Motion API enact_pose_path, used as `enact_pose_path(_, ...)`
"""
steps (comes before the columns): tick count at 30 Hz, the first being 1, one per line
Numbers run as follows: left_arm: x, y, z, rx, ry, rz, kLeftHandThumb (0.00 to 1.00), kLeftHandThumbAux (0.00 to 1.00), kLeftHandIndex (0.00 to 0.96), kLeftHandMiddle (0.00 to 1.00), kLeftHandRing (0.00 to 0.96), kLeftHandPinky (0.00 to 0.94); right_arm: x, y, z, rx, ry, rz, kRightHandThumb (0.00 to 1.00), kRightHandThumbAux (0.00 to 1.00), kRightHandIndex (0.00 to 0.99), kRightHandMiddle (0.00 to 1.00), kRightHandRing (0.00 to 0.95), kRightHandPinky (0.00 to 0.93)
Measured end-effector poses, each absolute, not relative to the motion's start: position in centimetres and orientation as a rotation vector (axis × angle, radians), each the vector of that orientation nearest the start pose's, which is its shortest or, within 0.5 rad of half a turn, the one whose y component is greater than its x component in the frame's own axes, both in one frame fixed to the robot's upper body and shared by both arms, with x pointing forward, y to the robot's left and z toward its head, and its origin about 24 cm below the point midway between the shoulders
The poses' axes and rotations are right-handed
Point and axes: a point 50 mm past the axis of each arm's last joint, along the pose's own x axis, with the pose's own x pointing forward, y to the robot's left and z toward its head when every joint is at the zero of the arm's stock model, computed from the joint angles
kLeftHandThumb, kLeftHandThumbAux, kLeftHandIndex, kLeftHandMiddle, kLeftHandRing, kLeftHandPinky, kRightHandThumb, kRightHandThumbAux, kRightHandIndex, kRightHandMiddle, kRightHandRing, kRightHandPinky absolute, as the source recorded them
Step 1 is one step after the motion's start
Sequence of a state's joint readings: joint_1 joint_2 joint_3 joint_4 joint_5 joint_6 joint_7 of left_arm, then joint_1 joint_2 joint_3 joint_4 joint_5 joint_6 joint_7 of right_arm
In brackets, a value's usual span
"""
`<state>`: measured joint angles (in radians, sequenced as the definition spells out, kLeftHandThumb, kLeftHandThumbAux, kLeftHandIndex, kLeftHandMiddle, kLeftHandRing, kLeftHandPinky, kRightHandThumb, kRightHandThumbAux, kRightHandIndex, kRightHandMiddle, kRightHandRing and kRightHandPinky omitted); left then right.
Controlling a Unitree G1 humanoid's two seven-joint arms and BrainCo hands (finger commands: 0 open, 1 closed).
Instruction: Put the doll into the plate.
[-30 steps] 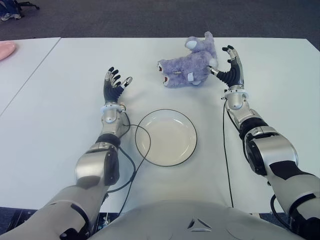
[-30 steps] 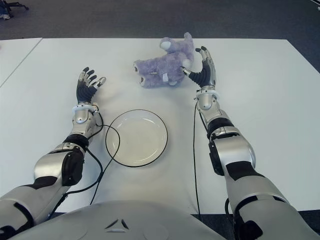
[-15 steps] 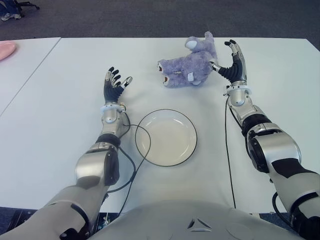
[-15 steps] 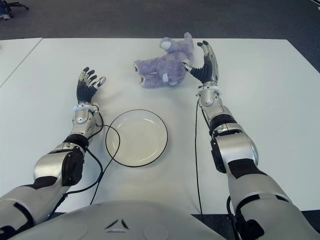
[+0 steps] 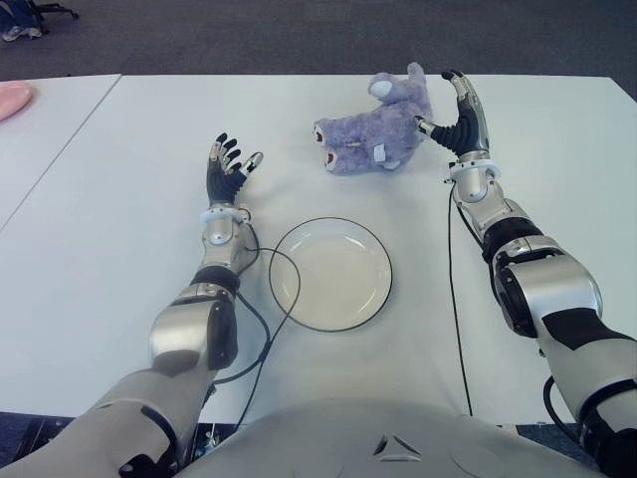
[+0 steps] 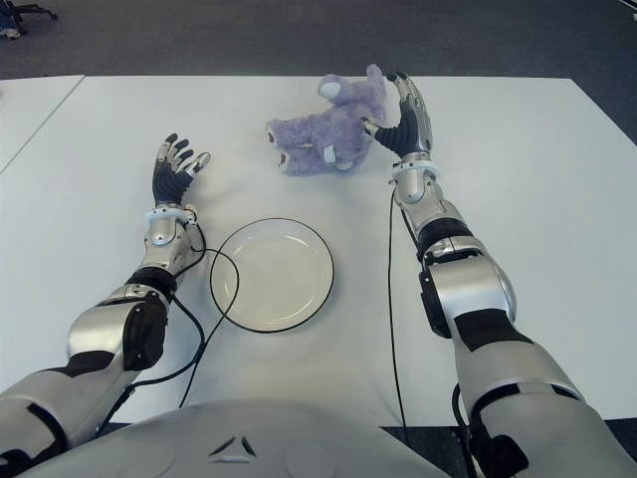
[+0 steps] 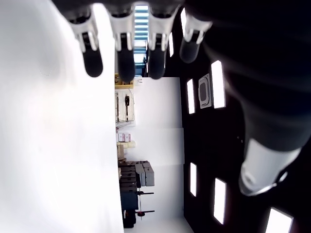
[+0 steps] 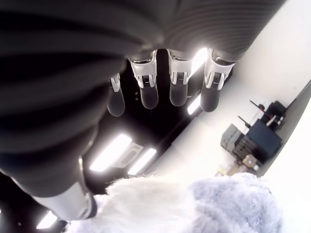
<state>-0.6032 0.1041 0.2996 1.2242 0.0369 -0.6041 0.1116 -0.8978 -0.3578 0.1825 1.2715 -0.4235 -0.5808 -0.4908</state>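
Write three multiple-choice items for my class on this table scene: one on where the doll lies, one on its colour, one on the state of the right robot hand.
1. Where is the doll?
A. In the plate
B. On the table beyond the plate
C. In the left robot hand

2. What colour is the doll?
A. Purple
B. Green
C. Red

3. What is the right robot hand doing?
A. Clenched in a fist
B. Gripping the plate
C. Open beside the doll

Answers:
1 B: the doll lies on the white table, and the plate holds nothing.
2 A: its fur is pale purple.
3 C: its fingers are spread next to the doll, grasping nothing.
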Motion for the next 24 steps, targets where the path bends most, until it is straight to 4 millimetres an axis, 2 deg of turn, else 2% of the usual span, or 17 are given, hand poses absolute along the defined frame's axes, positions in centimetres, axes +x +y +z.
enact_pose_path(6,32.7,19.1,0.3,-0.004,0.025,0.239,0.000,0.670,0.105,0.154,0.157,0.169,38.4,-18.8,11.0,-0.770,-0.338,-0.156,0.492,0.755,0.106,0.000,0.018,0.118)
enact_pose_path(14,32.7,19.1,0.3,-0.004,0.024,0.239,0.000,0.650,0.102,0.147,0.153,0.170,38.5,-18.1,10.6,-0.766,-0.316,-0.148,0.540,0.750,0.100,0.000,0.012,0.125)
enact_pose_path(19,32.7,19.1,0.3,-0.004,0.025,0.239,0.000,0.640,0.095,0.139,0.146,0.164,38.5,-17.8,10.3,-0.774,-0.302,-0.142,0.478,0.734,0.078,0.000,0.002,0.088)
enact_pose_path(22,32.7,19.1,0.3,-0.004,0.025,0.239,0.000,0.644,0.092,0.136,0.143,0.158,38.5,-17.6,10.2,-0.781,-0.295,-0.138,0.402,0.708,0.036,0.000,0.000,0.050)
enact_pose_path(24,32.7,19.1,0.3,-0.004,0.025,0.239,0.000,0.644,0.084,0.129,0.136,0.145,38.5,-17.5,10.1,-0.795,-0.295,-0.131,0.322,0.655,0.015,0.000,0.000,0.020)
